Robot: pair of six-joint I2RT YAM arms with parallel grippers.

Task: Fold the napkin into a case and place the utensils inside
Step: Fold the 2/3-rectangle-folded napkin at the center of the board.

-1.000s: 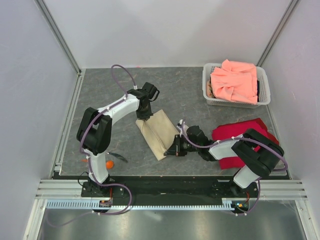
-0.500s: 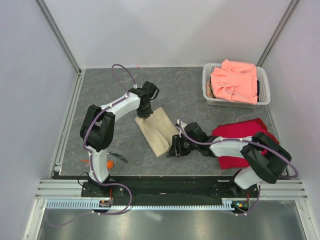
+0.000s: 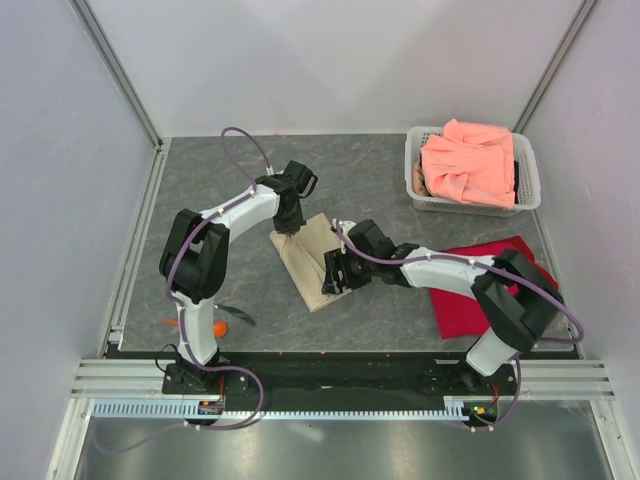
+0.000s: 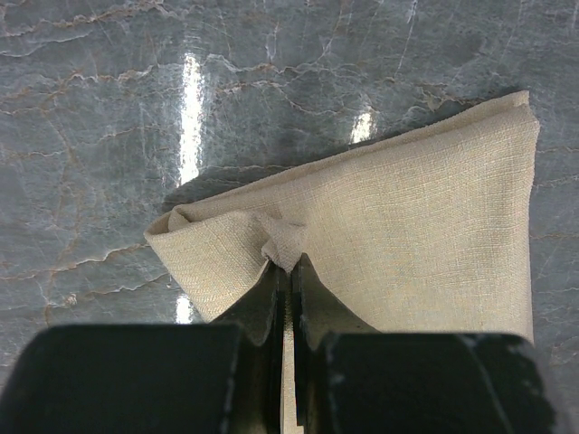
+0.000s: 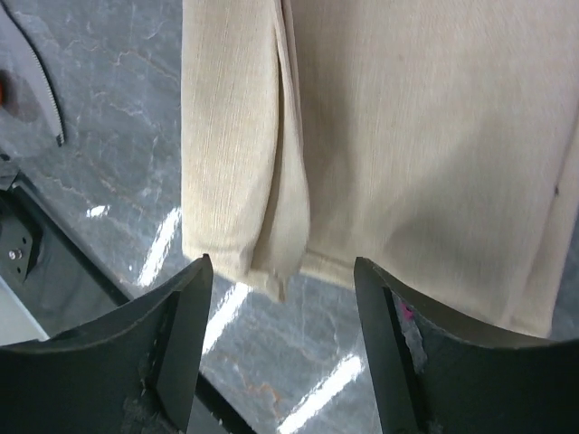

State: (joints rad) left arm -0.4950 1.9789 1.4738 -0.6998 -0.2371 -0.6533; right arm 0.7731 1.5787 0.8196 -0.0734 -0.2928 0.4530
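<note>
Napkin [image 3: 308,258] lies folded to a rough rectangle in the middle of the desk [image 3: 400,190], slanting toward the near edge. L hand [image 4: 286,271] is clenched on a puckered bit of cloth at the far end. R hand [image 5: 282,264] hangs released over the near end, nothing in it. For a clean fold, R should prob. take all layers at the near edge while L anchors. Orange spoon [image 3: 218,328] sits near the near-left corner.

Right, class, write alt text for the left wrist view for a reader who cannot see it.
The left gripper pinches a bunched edge of a folded beige napkin. The napkin lies on a grey marbled table with bright glare spots.
</note>
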